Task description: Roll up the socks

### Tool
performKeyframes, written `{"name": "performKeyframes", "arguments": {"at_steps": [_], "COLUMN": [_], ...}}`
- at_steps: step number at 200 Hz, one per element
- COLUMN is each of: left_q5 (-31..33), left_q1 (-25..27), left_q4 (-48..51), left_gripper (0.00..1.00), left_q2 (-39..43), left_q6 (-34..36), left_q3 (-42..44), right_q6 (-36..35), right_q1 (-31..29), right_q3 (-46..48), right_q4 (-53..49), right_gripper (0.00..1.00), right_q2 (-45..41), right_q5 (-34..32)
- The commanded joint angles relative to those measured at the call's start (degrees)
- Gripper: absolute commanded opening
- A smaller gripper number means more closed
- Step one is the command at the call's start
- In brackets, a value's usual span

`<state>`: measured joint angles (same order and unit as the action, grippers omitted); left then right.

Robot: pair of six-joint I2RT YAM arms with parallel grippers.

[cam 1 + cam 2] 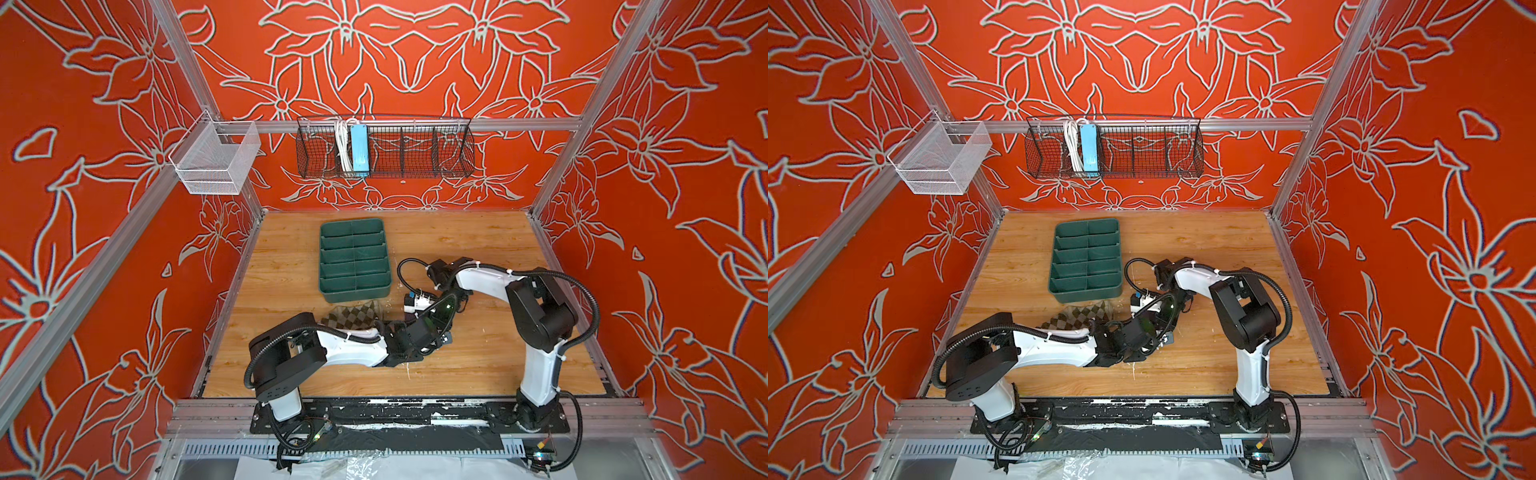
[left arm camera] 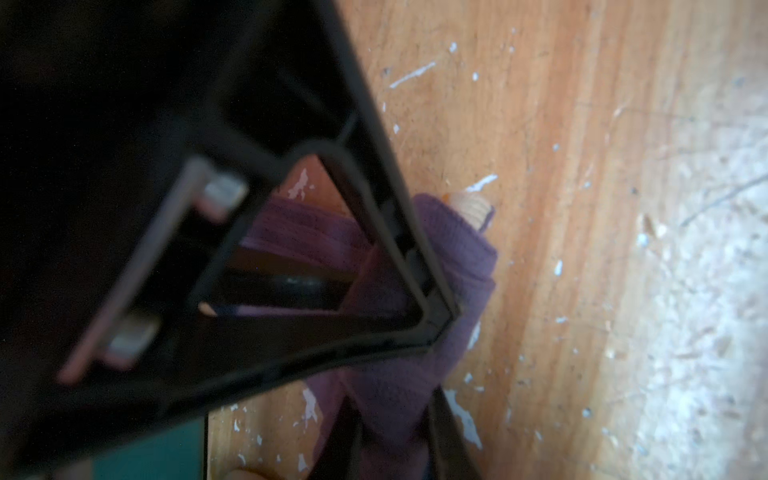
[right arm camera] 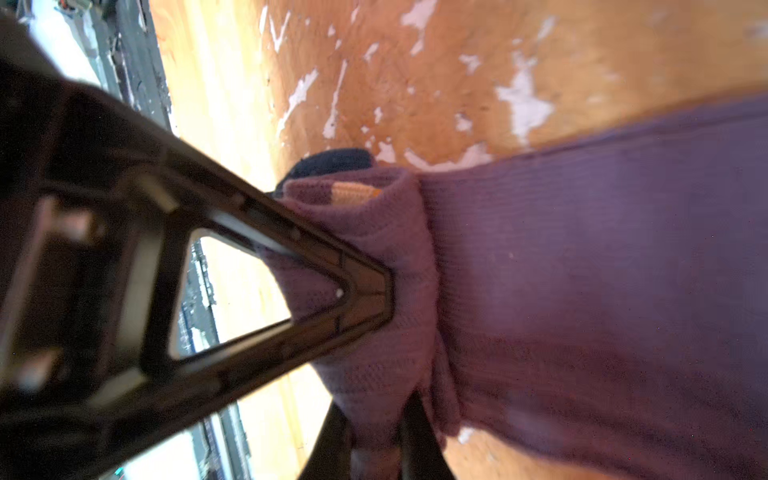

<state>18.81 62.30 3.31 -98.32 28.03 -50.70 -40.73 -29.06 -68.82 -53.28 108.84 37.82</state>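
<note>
The task was judged to be in its early part. A short roll was seen formed at one end of the purple sock point(image 3: 582, 270), with the mustard cuff point(image 3: 353, 194) wound into its core. A long flat stretch of the same sock lay unrolled beside the roll. This sock was found on the table point(image 1: 478, 365) off the near right corner of the green tray point(image 1: 353, 293), and was mostly hidden under the two wrists in both top views. The argyle sock point(image 1: 353, 316) was seen lying flat and unrolled just in front of the tray's near wall, partly covered by the left arm. Most of the rolling was therefore judged to be left to do on the purple sock, and all of it on the argyle one.

The left gripper point(image 3: 374, 440) was seen with its jaws drawn nearly together, and a thin bunch of purple fabric at the roll's end was pinched between them. The right gripper point(image 2: 395, 432) was likewise clamped on a gathered fold of the purple sock, with only fabric between its fingers. The argyle sock was gripped by neither.
</note>
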Motion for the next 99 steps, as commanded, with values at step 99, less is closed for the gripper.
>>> {"name": "performKeyframes", "arguments": {"at_steps": [99], "left_q5": [-28.68], "left_q1": [-14.33], "left_q4": [23.81], "left_gripper": [0.00], "left_q2": [-9.55], "left_q6": [-6.42], "left_q3": [-13.91], "right_q6": [21.29], "right_q1": [15.45], "right_q3": [14.52], "right_q4": [29.19], "right_gripper": [0.37], "right_q2": [-37.08], "right_q5": [-19.18]}}
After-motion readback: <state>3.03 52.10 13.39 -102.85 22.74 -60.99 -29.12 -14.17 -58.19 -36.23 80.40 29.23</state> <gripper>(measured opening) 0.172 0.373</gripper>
